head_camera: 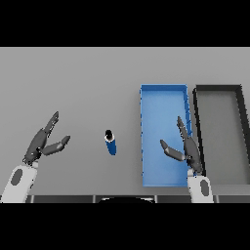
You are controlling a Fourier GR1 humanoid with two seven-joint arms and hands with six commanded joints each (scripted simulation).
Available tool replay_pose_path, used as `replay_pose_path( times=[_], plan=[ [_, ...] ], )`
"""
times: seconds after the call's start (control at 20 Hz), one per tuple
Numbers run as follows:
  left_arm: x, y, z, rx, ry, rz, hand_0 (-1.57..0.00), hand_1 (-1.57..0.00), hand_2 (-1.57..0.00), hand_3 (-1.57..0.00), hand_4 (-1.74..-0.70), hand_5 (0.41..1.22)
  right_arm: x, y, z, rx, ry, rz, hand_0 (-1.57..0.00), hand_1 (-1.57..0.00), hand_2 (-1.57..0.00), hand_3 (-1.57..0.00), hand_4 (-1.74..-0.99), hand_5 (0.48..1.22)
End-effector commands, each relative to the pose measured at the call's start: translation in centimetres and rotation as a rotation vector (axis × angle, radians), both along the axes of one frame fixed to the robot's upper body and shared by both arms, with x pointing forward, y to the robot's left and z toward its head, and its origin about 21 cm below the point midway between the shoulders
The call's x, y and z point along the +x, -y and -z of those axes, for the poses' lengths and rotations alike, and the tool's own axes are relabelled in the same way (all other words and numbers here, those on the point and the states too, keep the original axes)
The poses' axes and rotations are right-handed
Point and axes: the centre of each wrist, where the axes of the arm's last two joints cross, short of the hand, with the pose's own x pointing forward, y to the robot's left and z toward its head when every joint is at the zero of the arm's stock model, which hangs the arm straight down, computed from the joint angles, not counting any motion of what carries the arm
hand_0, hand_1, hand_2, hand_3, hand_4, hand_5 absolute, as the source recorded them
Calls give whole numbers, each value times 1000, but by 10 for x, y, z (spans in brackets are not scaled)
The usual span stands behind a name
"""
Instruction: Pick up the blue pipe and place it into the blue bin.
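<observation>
Grey bench (73, 73): blue pipe (111, 142) upright, between two open hands.
Left hand (43, 142) or right hand (184, 149) could topple it; blue bin (163, 92) waits beside.

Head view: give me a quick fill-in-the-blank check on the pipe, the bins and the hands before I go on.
1. The blue pipe lies on the ____, not in a bin.
2. The right hand is over the ____ bin.
3. Right of the blue bin stands a ____ bin.
4. The left hand, left of the pipe, holds ____.

Missing words: table; blue; black; nothing
</observation>
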Motion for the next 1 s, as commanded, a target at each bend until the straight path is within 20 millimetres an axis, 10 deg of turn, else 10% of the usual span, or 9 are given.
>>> replay_pose_path(
  times=[0.0,0.95],
  plan=[
    [0,2,-2,13,-16,36,1,1,1,1,-1021,587,3,0,-4,-1,11,2,1,1,1,1,-1216,587],
    [-6,109,23,51,-178,431,1,1,1,1,-1117,446,-3,0,-6,21,48,-16,1,1,1,1,-1275,615]
  ],
)
